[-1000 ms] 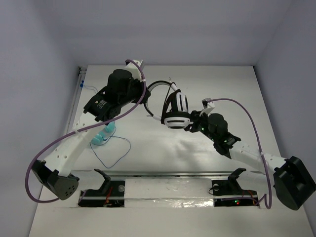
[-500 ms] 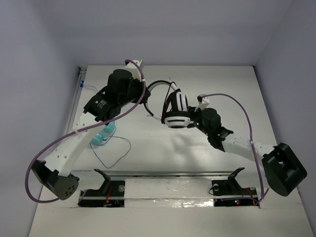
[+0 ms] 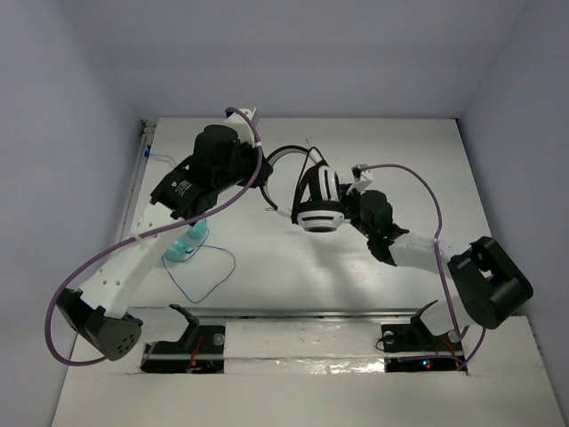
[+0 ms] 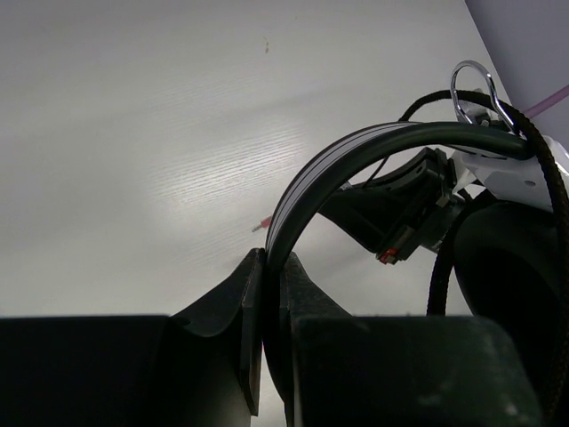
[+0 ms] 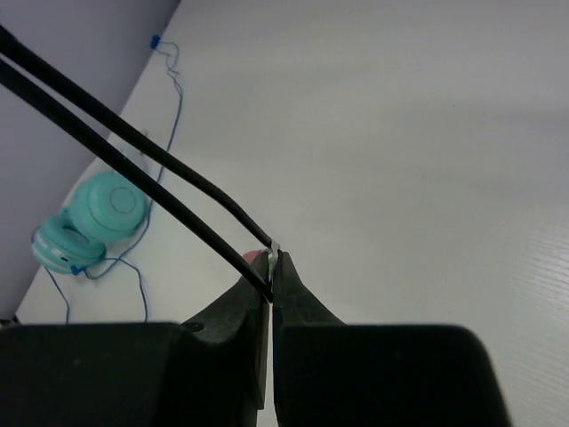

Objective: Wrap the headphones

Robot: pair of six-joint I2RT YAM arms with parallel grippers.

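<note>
Seen from above, the black-and-white over-ear headphones (image 3: 317, 203) sit mid-way across the white worktop (image 3: 418, 160), between both arms. Only the left wrist view shows the left pincer (image 4: 269, 267) pressed together on the curved headband (image 4: 356, 149). Only the right wrist view shows the right pincer (image 5: 270, 265) pinching the thin black cable (image 5: 133, 135), with a small teal object (image 5: 111, 206) lying far left.

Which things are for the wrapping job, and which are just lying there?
For the job:
- headphones, headband held in the left pincer
- their black cable, pinched by the right pincer

Just lying about:
- small teal thing
- its thin blue cord
</note>
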